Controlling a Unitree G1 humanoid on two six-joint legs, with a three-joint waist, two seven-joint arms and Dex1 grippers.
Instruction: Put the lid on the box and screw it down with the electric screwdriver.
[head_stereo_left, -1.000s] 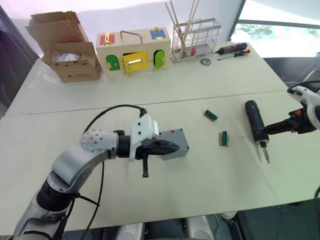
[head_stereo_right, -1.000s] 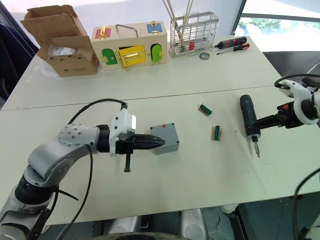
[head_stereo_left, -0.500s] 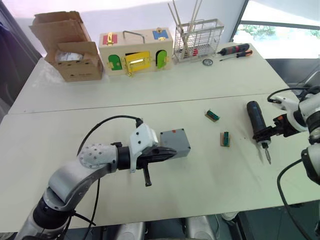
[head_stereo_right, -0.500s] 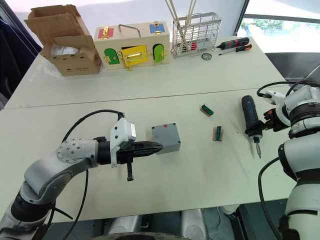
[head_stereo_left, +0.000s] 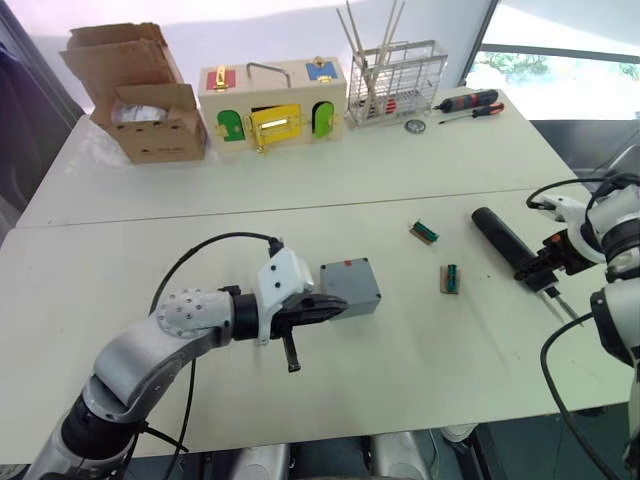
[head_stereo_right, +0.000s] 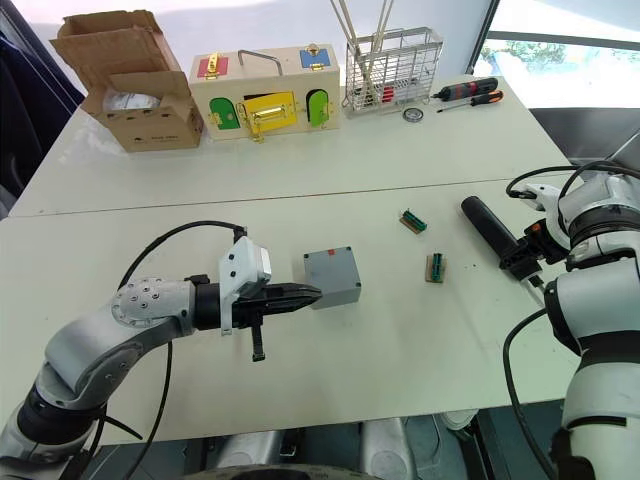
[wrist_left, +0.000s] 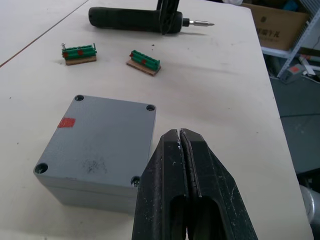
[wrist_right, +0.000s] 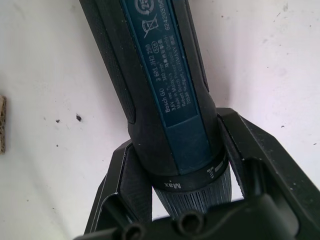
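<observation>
The box (wrist_left: 97, 150), lid (wrist_left: 107, 132) already seated, sits mid-desk (head_stereo_left: 400, 400) at the tip of the left claw (wrist_left: 180, 137), whose fingers are pressed together. The right claw (head_stereo_right: 518, 258) clamps the electric screwdriver (head_stereo_left: 510, 247) near its collar; so far forward a grip may let the heavy handle pivot.

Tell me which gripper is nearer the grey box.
Left. The left gripper, jaws shut, sits right beside the grey box; the right gripper is far across the table, clamped on the electric screwdriver.

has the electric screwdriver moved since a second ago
Yes. The electric screwdriver, gripped by the right gripper, has swung round; its rear end now lies nearer the green connector.
</observation>
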